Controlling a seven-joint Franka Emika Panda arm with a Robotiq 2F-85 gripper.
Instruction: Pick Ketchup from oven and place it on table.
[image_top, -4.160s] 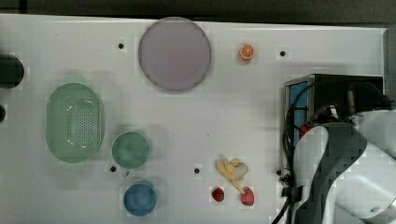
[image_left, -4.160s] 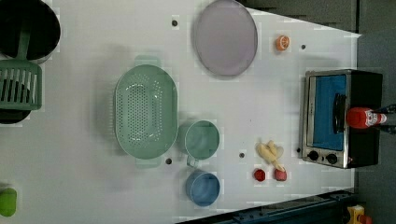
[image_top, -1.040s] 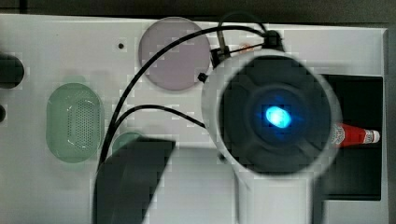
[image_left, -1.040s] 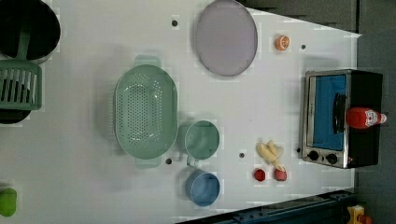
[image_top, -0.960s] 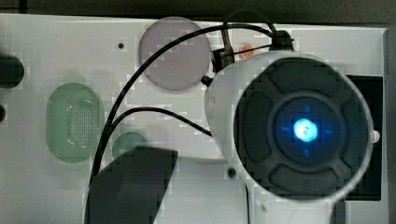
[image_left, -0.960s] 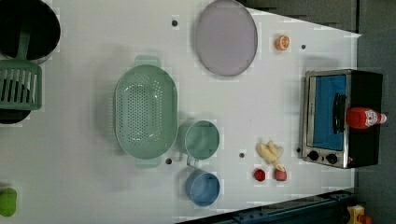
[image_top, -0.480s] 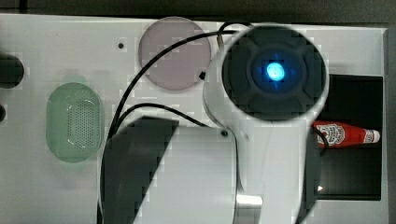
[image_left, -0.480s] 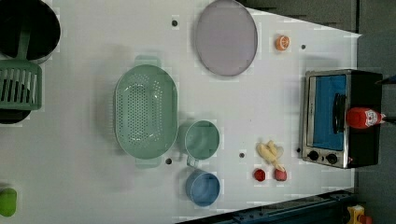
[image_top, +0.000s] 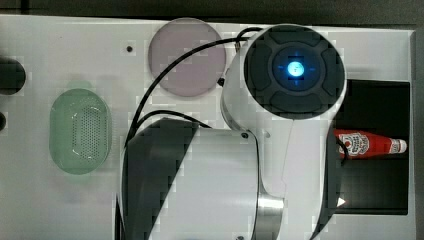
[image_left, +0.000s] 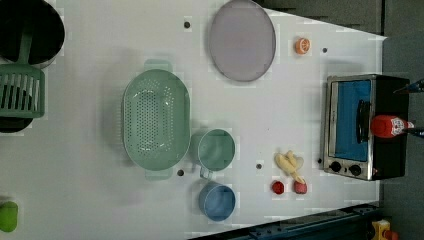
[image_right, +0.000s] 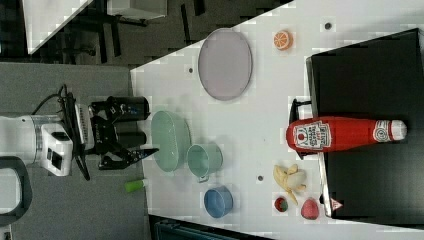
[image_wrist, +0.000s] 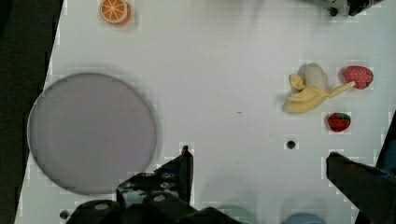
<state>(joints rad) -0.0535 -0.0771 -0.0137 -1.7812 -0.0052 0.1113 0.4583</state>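
My pincer (image_wrist: 259, 161) hangs with its two dark fingers (image_wrist: 180, 170) spread wide apart and nothing between them, pointing down at the big flat white counter (image_wrist: 224, 60) with its small dark screw holes. Directly past one finger lies a round, flat lilac-grey plate (image_wrist: 91, 130), and further beyond it sits a small orange slice (image_wrist: 114, 10). Out past the other finger, well apart from me, are a peeled yellow banana (image_wrist: 310, 88), a pink-red strawberry (image_wrist: 358, 76) touching the banana's tip, and a second small red strawberry (image_wrist: 338, 121) near a screw hole. From the side, in the right view, my pincer (image_right: 132, 154) is held high off the counter, well to one side of the mint-green perforated oval colander (image_right: 171, 141), with a mint-green mug (image_right: 205, 160) and a blue cup (image_right: 218, 201) a little further along. The small red ketchup bottle (image_right: 340, 134) with the white label and white cap lies well away from my pincer, on the top of the black box-shaped toaster oven (image_right: 372, 125), near the front edge above the handle. In the left view the oven's steel-framed blue glass door (image_left: 351, 120) is shut.
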